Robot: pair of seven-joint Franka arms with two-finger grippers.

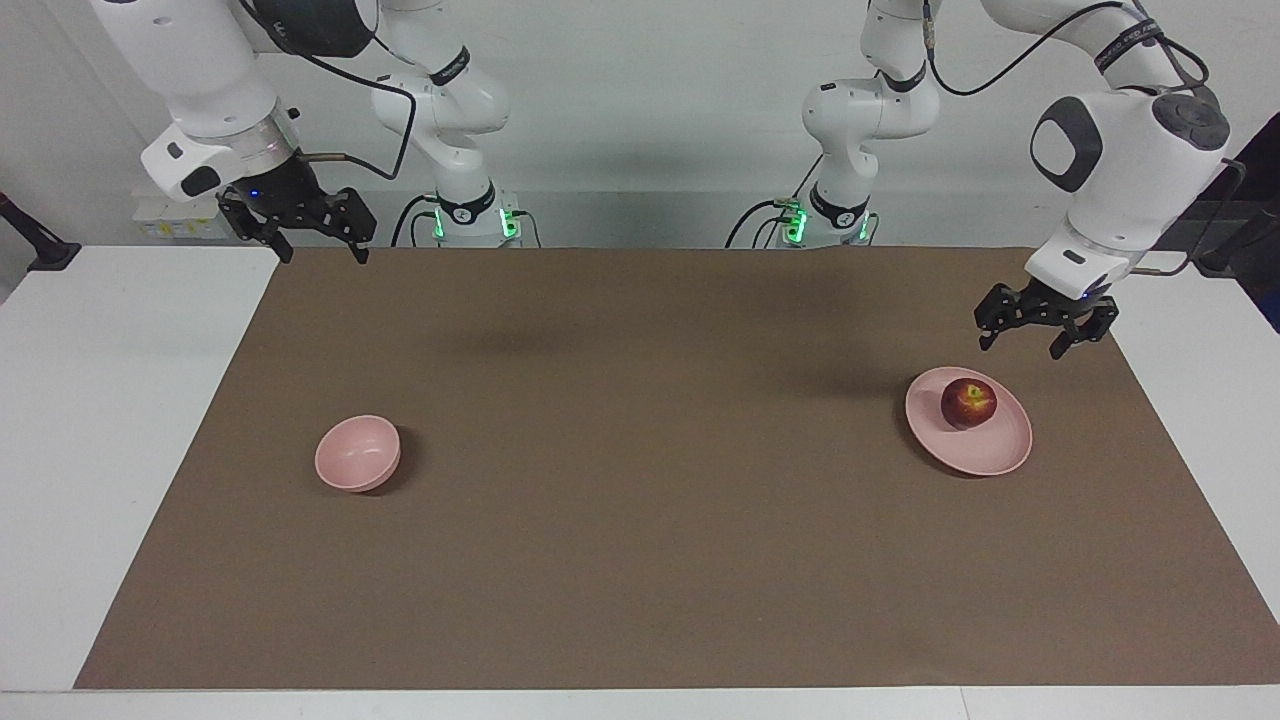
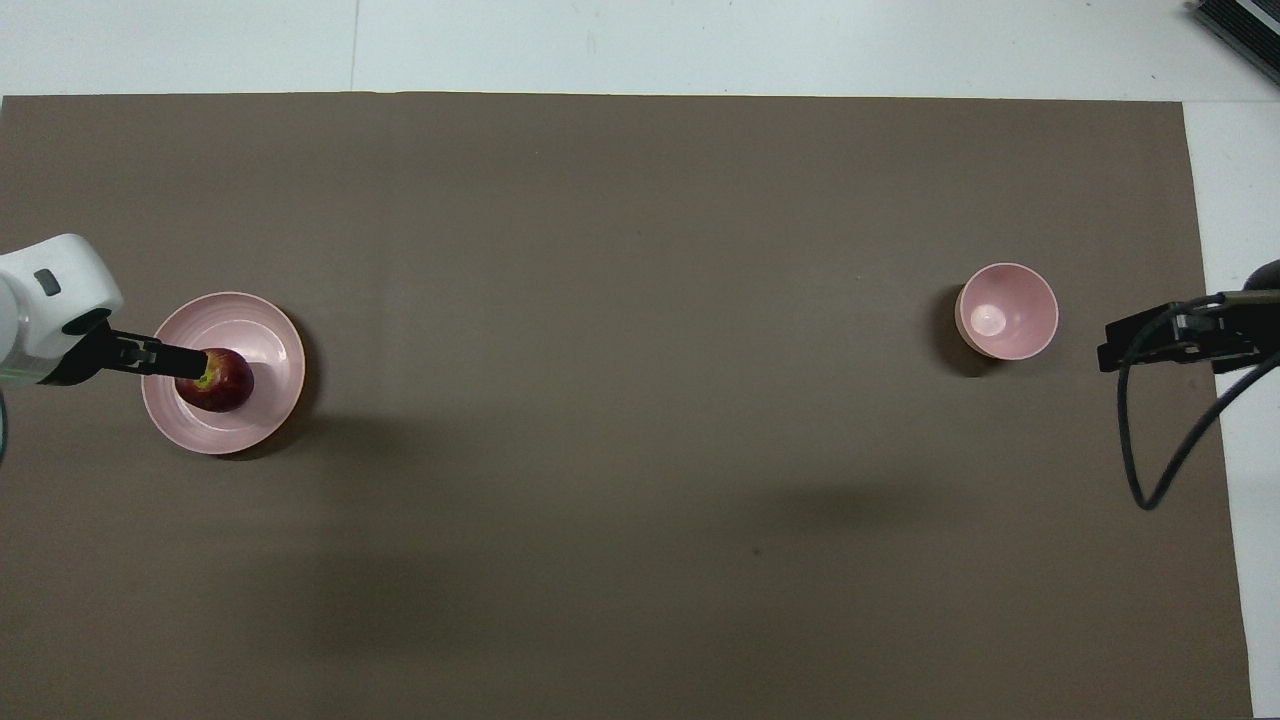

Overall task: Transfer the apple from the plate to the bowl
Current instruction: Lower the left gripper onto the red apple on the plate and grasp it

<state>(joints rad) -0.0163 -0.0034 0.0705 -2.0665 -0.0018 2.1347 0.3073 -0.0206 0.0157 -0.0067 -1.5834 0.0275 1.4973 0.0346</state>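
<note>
Going across the facing view, the right claw [image 1: 300,236] comes first. It hangs in the air over the edge of the brown mat [image 1: 640,480] at the right arm's end of the desk [image 1: 110,400]. Its two fingers [image 1: 357,232] are spread wide and point down, with nothing between them. This arm is starting to move. In the overhead view the same claw [image 2: 1110,352] shows at the mat's edge, beside the bowl but apart from it.

The bowl [image 1: 357,453] stands upright on the mat toward the right arm's end, well away from the plate. It is pale pink and deep, and the overhead view shows its inside [image 2: 1006,311] with nothing in it.

Toward the left arm's end lies the plate [image 1: 985,445], pale pink and flat on the mat. The apple [image 1: 968,402] sits on it, dark red with a yellowish patch by the stem, on the part of the plate nearer the robots.

Last comes the left claw [image 1: 1034,336]. It is in the air above the mat, just by the plate's rim on the robots' side, and it is higher than the apple and not touching it. Its fingers [image 1: 1060,343] are spread wide and point down, holding nothing. From overhead the claw's tip [image 2: 185,358] overlaps the apple [image 2: 225,385], yet the facing view shows clear space between them.
</note>
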